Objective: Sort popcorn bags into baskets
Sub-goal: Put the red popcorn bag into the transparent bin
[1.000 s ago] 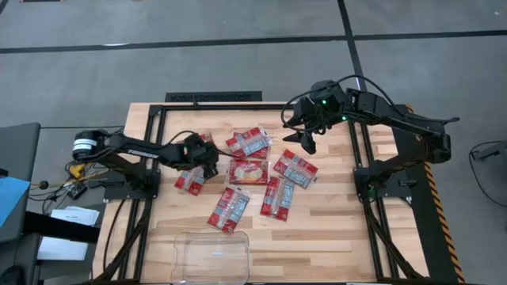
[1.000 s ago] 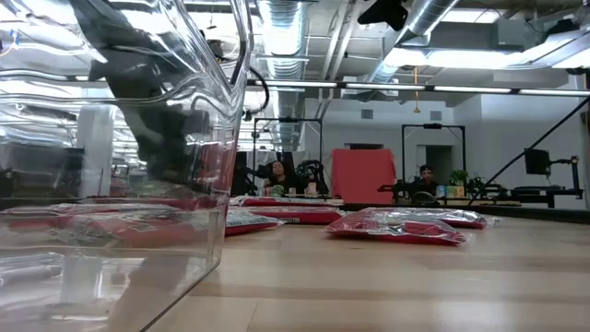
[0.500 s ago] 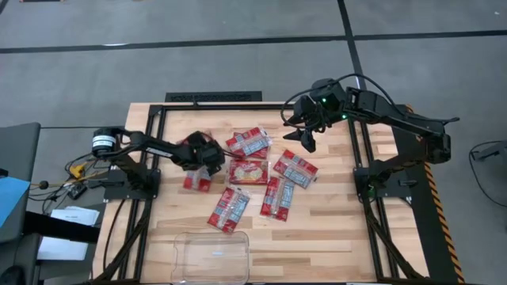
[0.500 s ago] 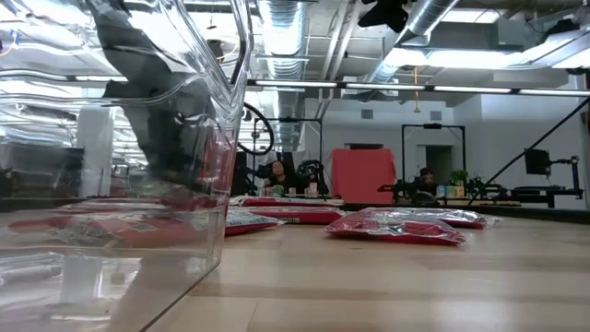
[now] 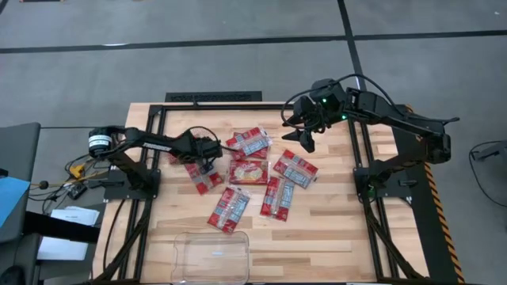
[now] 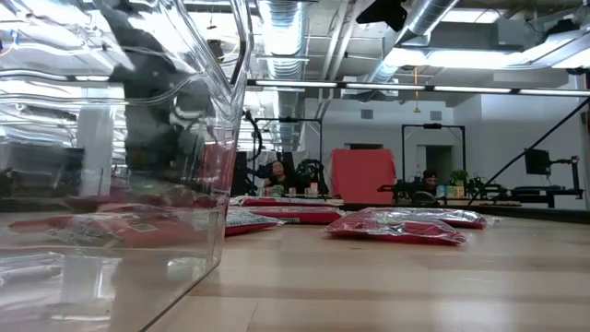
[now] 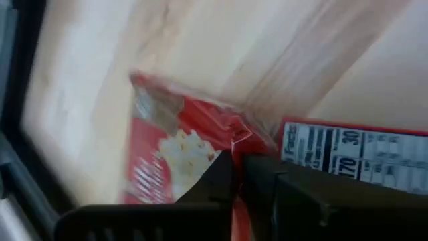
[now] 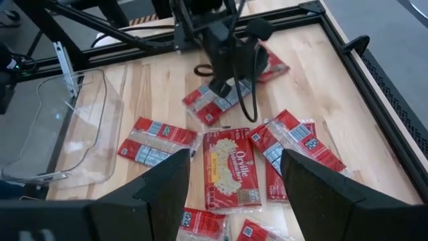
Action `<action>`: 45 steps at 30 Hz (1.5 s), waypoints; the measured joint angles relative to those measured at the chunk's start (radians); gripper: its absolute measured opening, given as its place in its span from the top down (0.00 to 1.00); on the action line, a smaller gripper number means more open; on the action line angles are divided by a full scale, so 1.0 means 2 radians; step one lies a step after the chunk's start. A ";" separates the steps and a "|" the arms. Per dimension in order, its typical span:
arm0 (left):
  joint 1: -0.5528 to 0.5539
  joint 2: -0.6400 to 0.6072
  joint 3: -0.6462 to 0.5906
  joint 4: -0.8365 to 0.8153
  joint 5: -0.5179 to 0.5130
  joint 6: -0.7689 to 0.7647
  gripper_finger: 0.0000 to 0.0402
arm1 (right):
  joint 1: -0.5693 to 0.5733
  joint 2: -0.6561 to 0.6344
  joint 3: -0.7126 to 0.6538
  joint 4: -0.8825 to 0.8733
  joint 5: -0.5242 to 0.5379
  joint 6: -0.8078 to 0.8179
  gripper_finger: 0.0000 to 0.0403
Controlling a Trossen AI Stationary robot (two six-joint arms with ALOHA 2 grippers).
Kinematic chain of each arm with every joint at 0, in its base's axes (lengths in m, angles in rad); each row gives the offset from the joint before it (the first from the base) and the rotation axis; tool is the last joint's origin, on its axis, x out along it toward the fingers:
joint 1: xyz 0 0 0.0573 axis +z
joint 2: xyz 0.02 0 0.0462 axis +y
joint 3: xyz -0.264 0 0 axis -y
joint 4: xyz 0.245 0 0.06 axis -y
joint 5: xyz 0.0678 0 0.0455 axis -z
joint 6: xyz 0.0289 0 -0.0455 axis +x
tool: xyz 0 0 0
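Observation:
Several red popcorn bags lie flat on the wooden table (image 5: 333, 229) around its middle, among them one with a popcorn picture (image 5: 247, 171) and others (image 5: 295, 168) (image 5: 228, 210). My left gripper (image 5: 211, 153) stands shut over the far end of the leftmost bag (image 5: 203, 176), fingers slanting down. High over the far right, my right gripper (image 8: 234, 201) is open and holds nothing. The clear basket (image 5: 210, 255) stands at the near edge. My left gripper pinches the red bag between its two shut fingers (image 7: 221, 181) at one edge, where the wrapper puckers up (image 7: 239, 130). The fingers come from above, slanting down. The rest of the bag (image 8: 212, 104) lies on the table.
A bag with its label side up (image 7: 348, 150) lies close beside the held one, and the held bag lies behind my left arm. A black frame (image 5: 214, 98) runs along the table's far edge and sides. Bare wood lies between the bags and the basket.
My left gripper has tipped further down, gone a little toward the table's left side, and shut on the leftmost bag. That bag has slid slightly toward the right and turned a little.

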 joint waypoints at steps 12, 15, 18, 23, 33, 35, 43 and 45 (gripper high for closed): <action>-0.009 -0.113 0.136 -0.158 0.161 -0.047 1.00 | 0.000 0.000 0.000 0.000 0.000 -0.002 0.35; -0.023 -0.151 0.165 -0.192 0.205 -0.061 1.00 | 0.000 0.000 0.000 0.000 0.000 -0.002 0.35; -0.038 -0.191 0.192 -0.227 0.245 -0.080 1.00 | 0.000 0.000 0.000 0.000 0.000 -0.002 0.35; -0.074 -0.258 0.220 -0.233 0.331 -0.145 1.00 | 0.000 0.000 0.000 0.000 0.000 -0.002 0.35; -0.276 -0.276 0.222 -0.148 0.340 -0.308 1.00 | 0.001 0.000 0.000 0.000 0.000 0.000 0.35; -0.312 -0.264 0.222 -0.102 0.325 -0.332 1.00 | 0.003 0.000 0.000 -0.001 0.000 -0.001 0.35; -0.409 -0.175 0.276 -0.088 0.225 -0.387 1.00 | 0.014 0.000 0.000 -0.001 0.000 -0.006 0.35; -0.427 -0.140 0.305 -0.126 0.209 -0.394 1.00 | 0.018 0.000 0.000 -0.003 0.000 -0.007 0.35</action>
